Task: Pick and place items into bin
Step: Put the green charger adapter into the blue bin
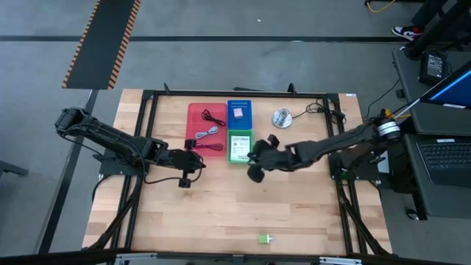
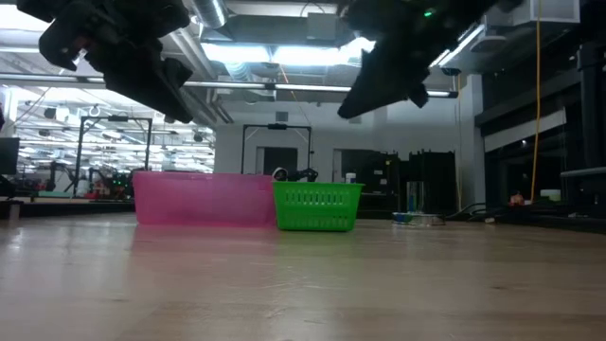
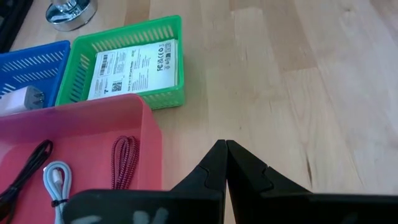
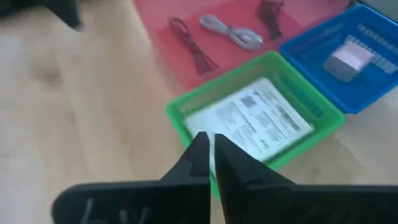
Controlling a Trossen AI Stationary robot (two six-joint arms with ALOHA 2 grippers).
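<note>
A pink tray holds a black cable, a grey-white cable and a dark red cable. A white card with black print lies flat in the green bin. A small white block sits in the blue bin. A tiny green block lies on the table near the front edge. My left gripper hovers shut beside the pink tray's near edge. My right gripper hovers shut over the green bin's near edge. Neither holds anything.
A round silver disc stands on the table right of the blue bin. Black cables lie at the far right. A black frame runs around the wooden table top. Bare wood stretches between the bins and the front edge.
</note>
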